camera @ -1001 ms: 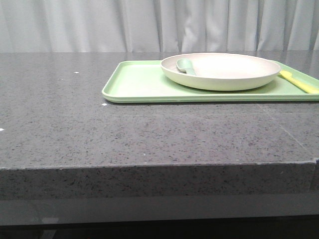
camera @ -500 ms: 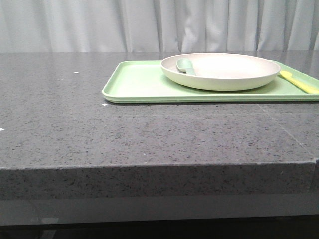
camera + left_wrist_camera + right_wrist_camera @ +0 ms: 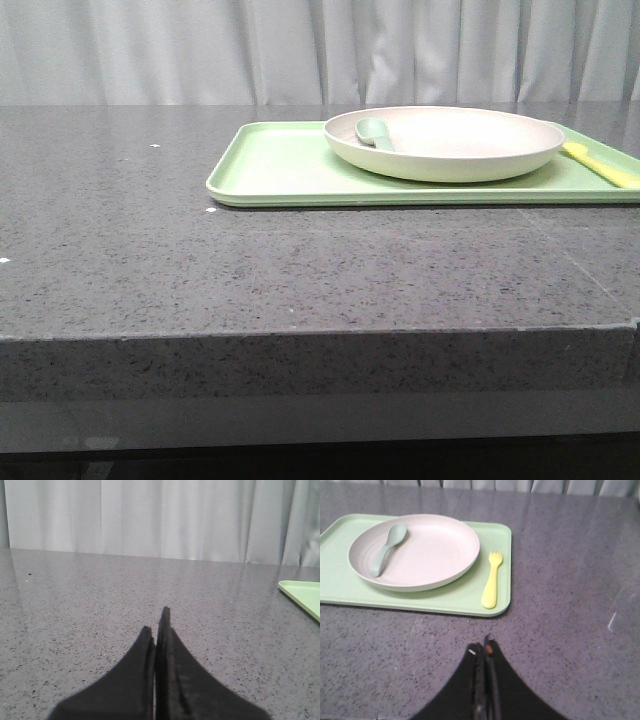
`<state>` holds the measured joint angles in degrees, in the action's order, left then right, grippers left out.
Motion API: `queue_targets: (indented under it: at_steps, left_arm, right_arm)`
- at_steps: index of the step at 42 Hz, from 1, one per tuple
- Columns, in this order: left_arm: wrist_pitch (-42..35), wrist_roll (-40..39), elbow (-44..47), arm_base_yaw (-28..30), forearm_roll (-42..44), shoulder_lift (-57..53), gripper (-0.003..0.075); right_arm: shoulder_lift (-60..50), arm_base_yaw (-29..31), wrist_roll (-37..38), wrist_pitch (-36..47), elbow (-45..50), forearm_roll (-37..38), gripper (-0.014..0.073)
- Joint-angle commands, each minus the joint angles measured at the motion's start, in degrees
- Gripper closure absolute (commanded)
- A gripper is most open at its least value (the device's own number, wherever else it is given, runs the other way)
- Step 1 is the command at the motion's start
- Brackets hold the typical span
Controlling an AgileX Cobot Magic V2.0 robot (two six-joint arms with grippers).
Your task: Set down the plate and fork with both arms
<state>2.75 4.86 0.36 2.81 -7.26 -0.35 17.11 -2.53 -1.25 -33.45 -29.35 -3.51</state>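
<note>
Hovering low over grey table [image 3: 150,270], left arm idle, right arm moving: left gripper [image 3: 158,630] pinched closed, empty; right gripper [image 3: 485,655] same, closed on nothing. Beyond, green tray [image 3: 445,597] w/ plate [image 3: 435,550] on it, spoon [image 3: 385,555] in plate, yellow fork [image 3: 491,582] on tray just beside plate. Fits done or pre-pickup; can't tell which.

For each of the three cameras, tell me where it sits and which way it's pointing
Front view: low, near table height, facing forward across the table to the green tray, plate and curtain.
Left wrist view: on the left arm, over bare tabletop; left gripper shut, tray corner at the edge.
Right wrist view: on the right arm, angled down; right gripper shut, yellow fork beside the plate.
Shared: the tray appears in all three.
</note>
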Motion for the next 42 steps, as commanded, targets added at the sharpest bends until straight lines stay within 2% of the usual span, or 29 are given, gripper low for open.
queue_targets:
  at_steps: [1,10,19,42]
  left_arm:
    - [-4.81,-0.56,0.17,-0.4,-0.47,-1.28,0.0738]
    - [-4.81,-0.56,0.17,-0.4,-0.47,-1.28,0.0738]
    - [-4.81,-0.56,0.17,-0.4,-0.47,-1.28,0.0738]
    - [-4.81,-0.56,0.17,-0.4,-0.47,-1.16,0.0738]
  right_arm:
    - [-4.28,0.5,-0.15,16.27,7.0,0.54,0.0662]
    - [-13.68,2.14,-0.1,30.91,23.23,-0.18,0.0662]
    - [-18.18,3.74,-0.1,37.58,30.31,-0.55,0.0662]
    - [-18.77,3.74,-0.1,36.68,30.7,-0.49,0.0662]
